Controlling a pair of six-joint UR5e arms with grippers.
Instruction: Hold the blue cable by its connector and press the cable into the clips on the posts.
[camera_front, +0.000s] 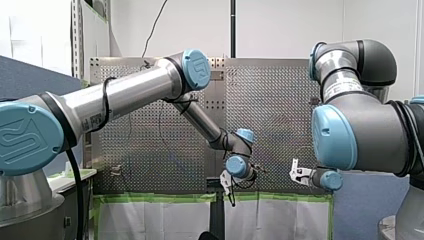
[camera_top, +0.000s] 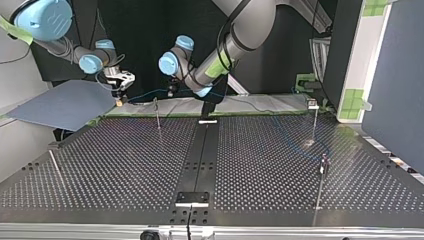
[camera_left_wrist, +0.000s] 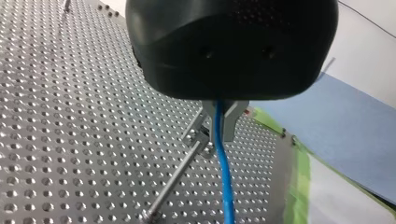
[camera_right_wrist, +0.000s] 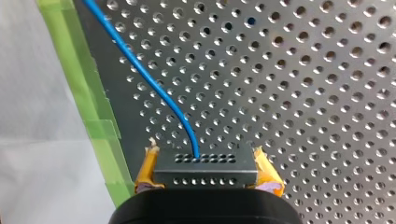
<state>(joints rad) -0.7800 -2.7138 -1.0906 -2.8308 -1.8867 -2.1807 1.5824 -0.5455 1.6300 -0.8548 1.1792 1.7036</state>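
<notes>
Gripping the connector (camera_right_wrist: 205, 175) between its yellow pads (camera_right_wrist: 148, 170), my right gripper (camera_right_wrist: 205, 155) is clenched on that dark block above the table (camera_right_wrist: 303, 70), near the strip of green tape (camera_right_wrist: 86, 88) along its edge. The blue cable (camera_right_wrist: 140, 70) leaves the connector's face and curves away over the perforated plate. My left gripper (camera_left_wrist: 223, 125) has its metal fingers (camera_left_wrist: 233, 119) closed on the cable further along, and the strand passes between them and runs on beyond the tips. Just beside those fingers stands a thin post (camera_left_wrist: 175, 179) with a clip (camera_left_wrist: 201, 140) at its end; whether the cable touches the clip cannot be told. In the top view both grippers hang at the table's far edge, my right one at the view's left. The cable spans the gap between them, and further posts stand well apart on the plate.
</notes>
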